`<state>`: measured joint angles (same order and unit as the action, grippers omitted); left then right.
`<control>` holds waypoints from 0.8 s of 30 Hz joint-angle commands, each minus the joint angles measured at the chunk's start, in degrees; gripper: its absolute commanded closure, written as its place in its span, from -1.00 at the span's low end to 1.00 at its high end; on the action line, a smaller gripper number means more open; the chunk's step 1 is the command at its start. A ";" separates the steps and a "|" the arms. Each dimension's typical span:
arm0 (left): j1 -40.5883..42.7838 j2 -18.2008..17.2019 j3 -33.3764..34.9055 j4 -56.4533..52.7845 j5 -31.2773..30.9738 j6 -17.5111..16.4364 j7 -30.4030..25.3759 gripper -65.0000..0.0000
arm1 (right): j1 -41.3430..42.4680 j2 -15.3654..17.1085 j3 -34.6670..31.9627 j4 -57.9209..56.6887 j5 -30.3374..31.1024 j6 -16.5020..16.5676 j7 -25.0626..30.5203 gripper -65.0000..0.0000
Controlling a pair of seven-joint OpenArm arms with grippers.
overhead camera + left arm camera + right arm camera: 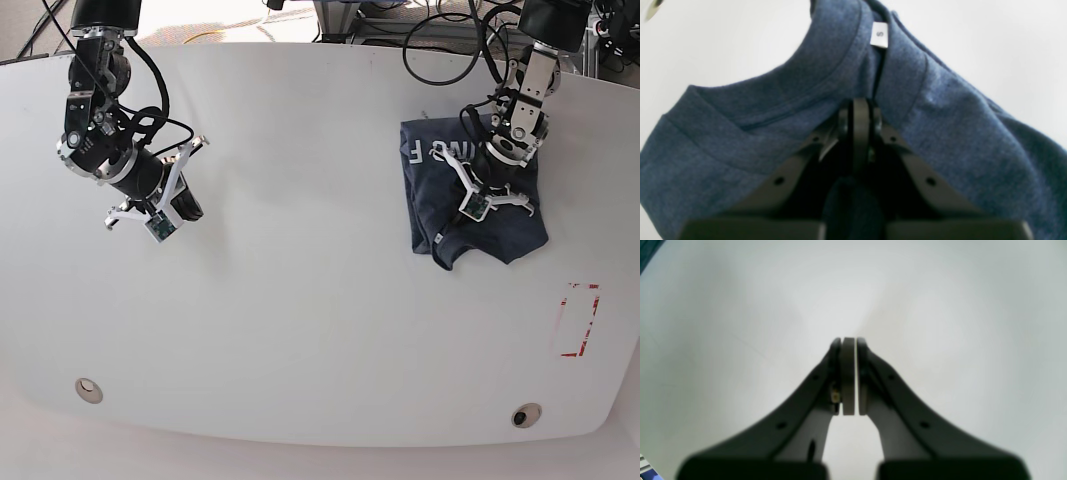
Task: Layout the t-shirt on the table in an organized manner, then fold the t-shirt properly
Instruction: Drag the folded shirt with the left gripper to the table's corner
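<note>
I see the navy t-shirt [470, 210] bunched upper right on the counter [300, 300], white letters showing, size tag at collar, my left gripper [860, 110] closed above it, right gripper [849, 343] closed, empty.

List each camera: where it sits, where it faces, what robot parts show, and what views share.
Left wrist: on the left arm, looking along the shut left gripper into the t-shirt collar.
Right wrist: on the right arm, looking past the shut, empty right gripper at the bare table.
Base: overhead, facing down; both arms show.
Shared: t-shirt, table, grippers.
</note>
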<state>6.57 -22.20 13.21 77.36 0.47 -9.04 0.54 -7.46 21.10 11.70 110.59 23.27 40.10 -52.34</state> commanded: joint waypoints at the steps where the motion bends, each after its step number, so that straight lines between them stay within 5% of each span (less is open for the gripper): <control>1: 0.42 -1.85 -2.62 -0.31 1.77 -1.91 4.52 1.00 | 0.56 0.13 0.30 1.28 0.69 -0.10 1.39 0.99; 7: 0.77 -1.76 -10.97 2.15 1.77 -7.97 4.70 1.00 | 0.48 -1.28 0.21 1.37 0.69 -0.10 0.60 0.99; 12: 2.97 1.23 -12.20 8.04 1.77 -8.41 5.05 1.00 | 0.91 -1.28 0.30 1.37 0.69 -0.10 -1.60 0.99; 24: 8.68 12.75 -12.03 23.69 1.86 -8.50 17.44 1.00 | 1.09 -1.37 0.38 2.87 0.69 -0.10 -1.69 0.99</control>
<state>13.91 -10.83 1.39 98.13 2.57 -17.80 17.82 -7.18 19.05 11.68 112.25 23.27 40.07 -55.27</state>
